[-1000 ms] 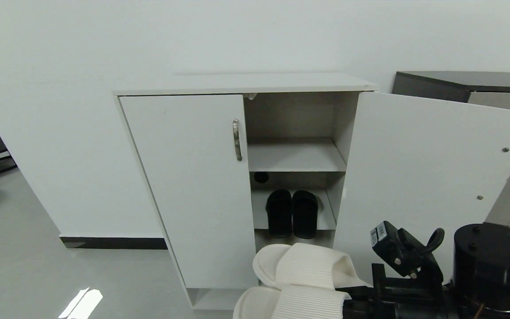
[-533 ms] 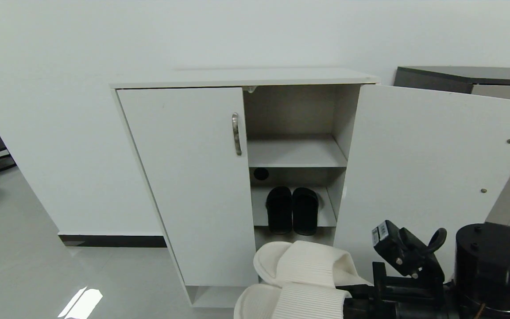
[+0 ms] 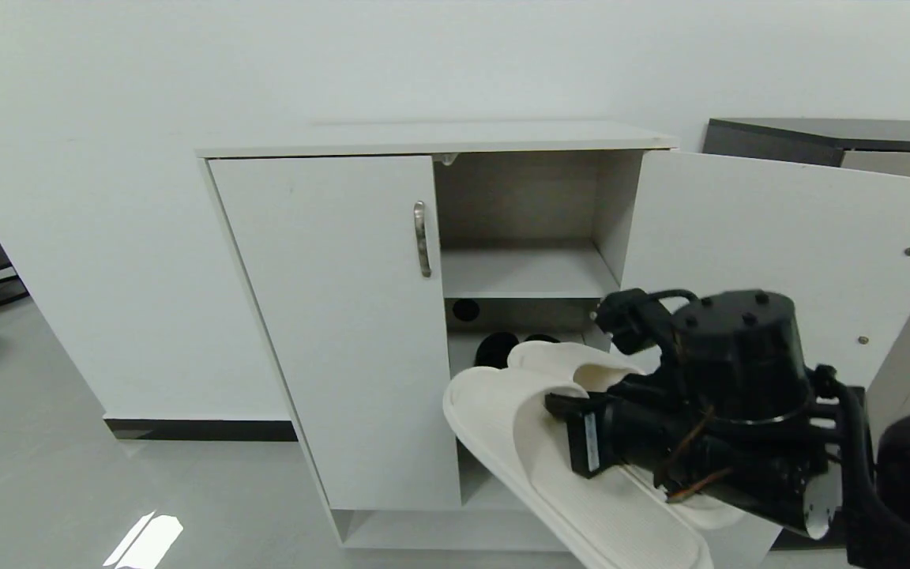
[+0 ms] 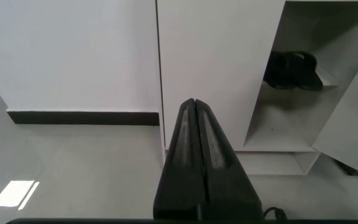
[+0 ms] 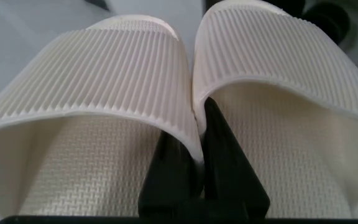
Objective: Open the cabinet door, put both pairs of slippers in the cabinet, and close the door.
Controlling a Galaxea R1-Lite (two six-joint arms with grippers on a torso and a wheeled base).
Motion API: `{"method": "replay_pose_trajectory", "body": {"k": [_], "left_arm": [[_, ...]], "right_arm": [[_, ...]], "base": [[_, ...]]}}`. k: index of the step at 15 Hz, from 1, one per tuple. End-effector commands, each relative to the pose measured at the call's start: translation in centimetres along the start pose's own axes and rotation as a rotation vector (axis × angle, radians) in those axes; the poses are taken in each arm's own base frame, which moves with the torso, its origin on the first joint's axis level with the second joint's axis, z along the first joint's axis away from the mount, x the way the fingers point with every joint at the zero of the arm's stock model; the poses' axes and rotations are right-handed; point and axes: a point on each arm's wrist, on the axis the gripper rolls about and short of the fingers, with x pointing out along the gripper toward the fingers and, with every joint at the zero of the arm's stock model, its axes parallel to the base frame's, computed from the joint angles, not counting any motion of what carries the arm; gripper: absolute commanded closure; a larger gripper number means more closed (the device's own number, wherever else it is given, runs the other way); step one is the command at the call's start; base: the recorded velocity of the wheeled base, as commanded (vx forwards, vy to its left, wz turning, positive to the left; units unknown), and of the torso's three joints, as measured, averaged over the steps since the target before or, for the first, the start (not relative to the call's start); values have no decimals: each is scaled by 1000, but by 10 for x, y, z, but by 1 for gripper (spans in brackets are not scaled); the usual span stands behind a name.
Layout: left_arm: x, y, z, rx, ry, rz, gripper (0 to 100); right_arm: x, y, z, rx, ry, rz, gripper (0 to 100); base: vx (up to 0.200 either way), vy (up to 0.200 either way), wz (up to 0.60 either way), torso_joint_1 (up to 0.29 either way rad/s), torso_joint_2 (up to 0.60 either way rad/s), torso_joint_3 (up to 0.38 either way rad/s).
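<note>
The right gripper, fingers pinched on the inner edges of the white slippers, holds them just before the open cabinet, long axis toward the black slippers inside, while the left gripper is closed on nothing.

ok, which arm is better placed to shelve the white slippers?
Right. The right pincer is shut on the white slippers, held before the open side of the cabinet, just in front of the black slippers. The left pincer is shut on nothing, facing the closed door.
</note>
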Motion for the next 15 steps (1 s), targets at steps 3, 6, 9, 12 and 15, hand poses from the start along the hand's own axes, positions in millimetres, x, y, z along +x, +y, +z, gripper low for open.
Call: {"method": "replay_pose_trajectory", "body": {"k": [3,6,9,12,15], "left_arm": [[0,0,0,1,1,-1,100],[0,0,0,1,1,0,100],[0,0,0,1,1,-1,100],[0,0,0,1,1,-1,100],[0,0,0,1,1,0,100]], "right_arm": [[44,45,43,114,-34,-359,100],[58,45,42,88,-66,-447,100],[69,38,41,75,-103,-512,100],[73,34,42,52,-134,-523,100],[77,27,44,16,-196,-516,100]], "base": [[0,0,0,0,0,0],[0,0,0,0,0,0],[0,0,0,0,0,0],[0,0,0,0,0,0],[0,0,0,0,0,0]]}}
